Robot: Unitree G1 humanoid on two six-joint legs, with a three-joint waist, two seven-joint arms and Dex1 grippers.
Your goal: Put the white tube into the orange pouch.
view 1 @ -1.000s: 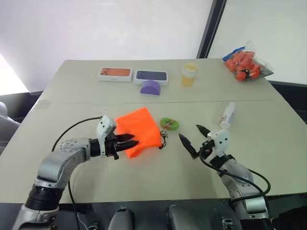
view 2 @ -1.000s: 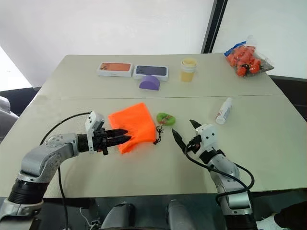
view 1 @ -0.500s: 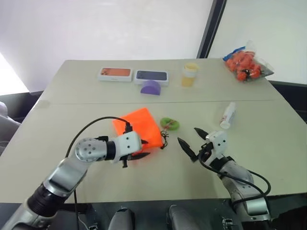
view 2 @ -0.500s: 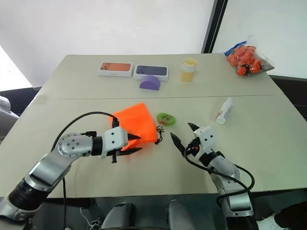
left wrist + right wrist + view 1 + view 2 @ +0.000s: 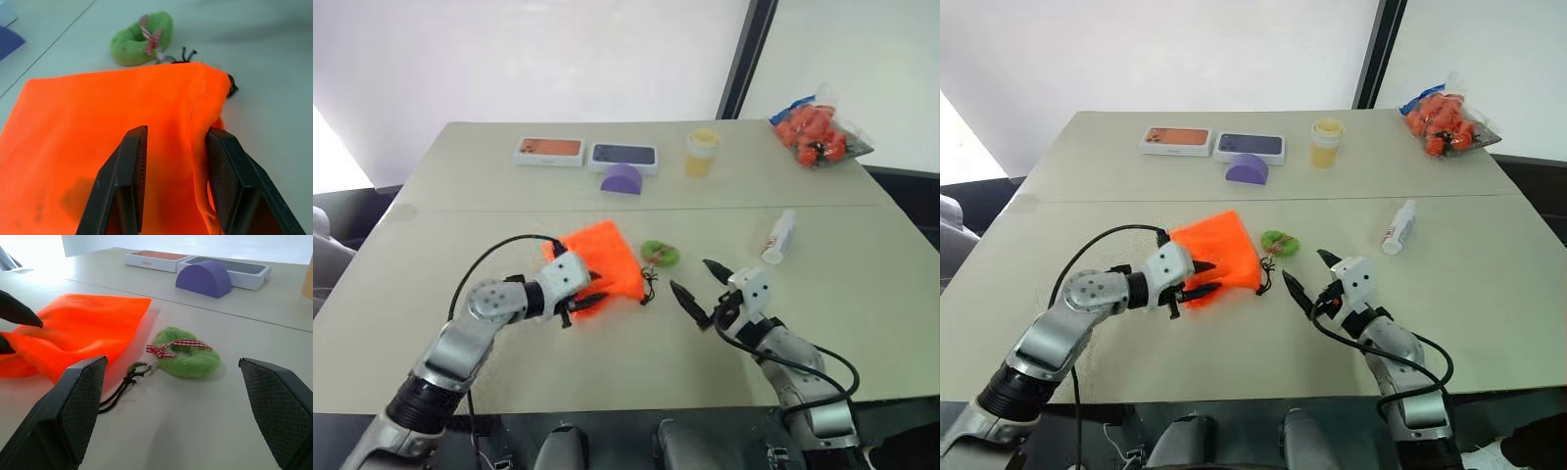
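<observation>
The left claw (image 5: 590, 296) now sits lower and further in over the near edge of the orange pouch (image 5: 604, 264), its wrist rolled so the white housing faces up; a second ago it reached in level from the side. The pouch's near edge is bunched up between the black fingers (image 5: 128, 181) rather than lying flat on the bench (image 5: 862, 294)

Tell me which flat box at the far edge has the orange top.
The left box; the box beside it, behind the purple block, has a dark blue top.
</observation>
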